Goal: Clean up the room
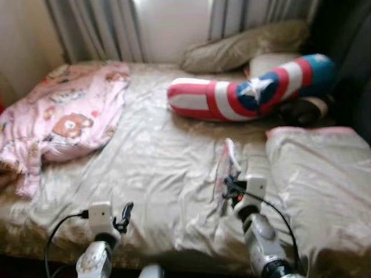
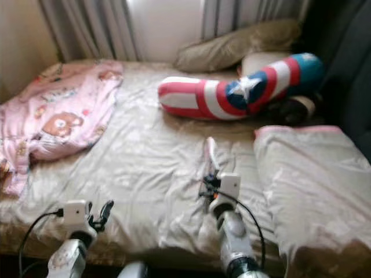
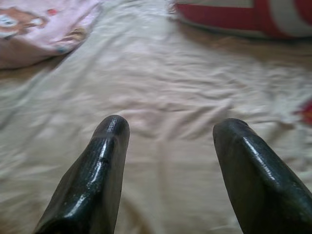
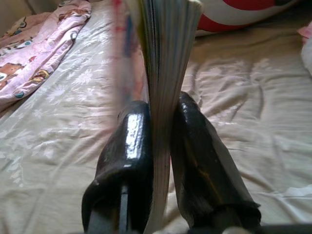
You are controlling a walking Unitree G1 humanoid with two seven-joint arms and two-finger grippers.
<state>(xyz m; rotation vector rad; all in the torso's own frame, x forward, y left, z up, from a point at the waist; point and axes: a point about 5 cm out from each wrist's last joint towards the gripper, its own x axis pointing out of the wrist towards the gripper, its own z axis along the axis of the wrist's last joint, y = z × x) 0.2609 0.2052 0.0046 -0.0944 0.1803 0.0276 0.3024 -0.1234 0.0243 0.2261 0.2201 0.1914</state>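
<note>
Paper edges, a thin stack of pages with a pink cover, stand clamped between the two fingers of the right gripper [image 4: 161, 146]: it is a book [image 1: 227, 168], held just right of centre in the left eye view, lifted off the bed [image 1: 156, 156] as far as I can judge. Its long axis runs straight on from the fingers, up the frame toward the striped bolster [image 1: 249, 92], with the page edges facing the wrist camera and the covers standing upright and not flat. So the book lies dead ahead of the right gripper and already in its grip, while the left gripper [image 1: 123, 217] hovers at the lower left of the frame, fingers apart over bare sheet, well apart from the book and holding nothing. The right arm is plainly the one at work; any setting-down will, I judge, turn on where that arm swings, since the book sticks out well beyond the fingertips and its free end will lead. Around it: a red, white and blue bolster with a star across the upper middle, a beige pillow [image 1: 243, 46] behind it by the curtains [image 1: 98, 29], a pink blanket [image 1: 64, 116] with bear prints heaped at the upper left, and a pale quilt [image 1: 324, 174] with pink trim folded along the right side.
</note>
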